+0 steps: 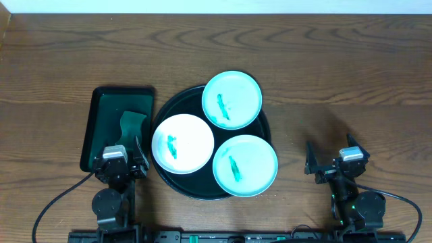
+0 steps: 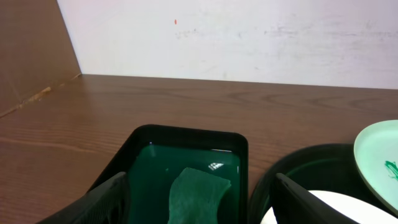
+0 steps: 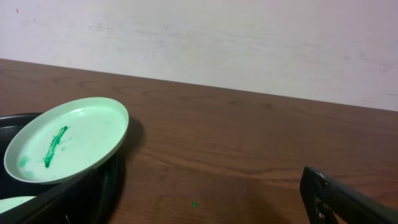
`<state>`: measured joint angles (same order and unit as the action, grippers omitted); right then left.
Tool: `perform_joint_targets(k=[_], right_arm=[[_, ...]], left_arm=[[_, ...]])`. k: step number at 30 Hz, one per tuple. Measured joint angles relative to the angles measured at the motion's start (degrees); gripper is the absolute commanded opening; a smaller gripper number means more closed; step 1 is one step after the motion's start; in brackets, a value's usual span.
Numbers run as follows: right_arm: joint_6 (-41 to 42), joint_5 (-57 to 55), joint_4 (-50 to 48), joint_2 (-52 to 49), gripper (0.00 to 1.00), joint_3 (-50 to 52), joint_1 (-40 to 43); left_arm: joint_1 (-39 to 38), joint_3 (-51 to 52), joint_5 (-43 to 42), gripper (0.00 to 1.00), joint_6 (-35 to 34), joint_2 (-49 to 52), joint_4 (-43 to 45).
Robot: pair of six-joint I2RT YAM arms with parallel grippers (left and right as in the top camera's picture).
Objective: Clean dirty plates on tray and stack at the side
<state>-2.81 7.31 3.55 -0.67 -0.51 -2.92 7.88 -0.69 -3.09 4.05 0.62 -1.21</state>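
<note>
A green sponge (image 1: 132, 123) lies in a rectangular dark-green tray (image 1: 103, 120) on a brown wooden surface (image 1: 337, 61), with a white wall (image 2: 249, 37) behind.

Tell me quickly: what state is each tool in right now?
Left tool: open, holding nothing.
Right tool: open, holding nothing.

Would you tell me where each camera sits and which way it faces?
Overhead: above the table, looking down on the black tray, three plates, green tray; left tool and right tool at bottom.
Left wrist: on the left arm, facing the back wall over the green tray; its fingers frame the bottom.
Right wrist: on the right arm, facing that wall; its fingers at the bottom.
Shared: both wrist views show the far mint plate and black tray.
</note>
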Motion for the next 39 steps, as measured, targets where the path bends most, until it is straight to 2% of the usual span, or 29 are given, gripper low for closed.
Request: perform_joint_targets(k=[33,39], right_arm=[[0.02,0.22,-0.81,0.0,0.99,0.0,0.0],[0.04,0.74,-0.85,-0.15,0.99,0.0,0.0]], left_arm=[[0.0,0.0,0.02,0.72,0.0,0.04,0.02],[0.0,-0.68,0.72,0.72,0.0,2.67,-0.81]])
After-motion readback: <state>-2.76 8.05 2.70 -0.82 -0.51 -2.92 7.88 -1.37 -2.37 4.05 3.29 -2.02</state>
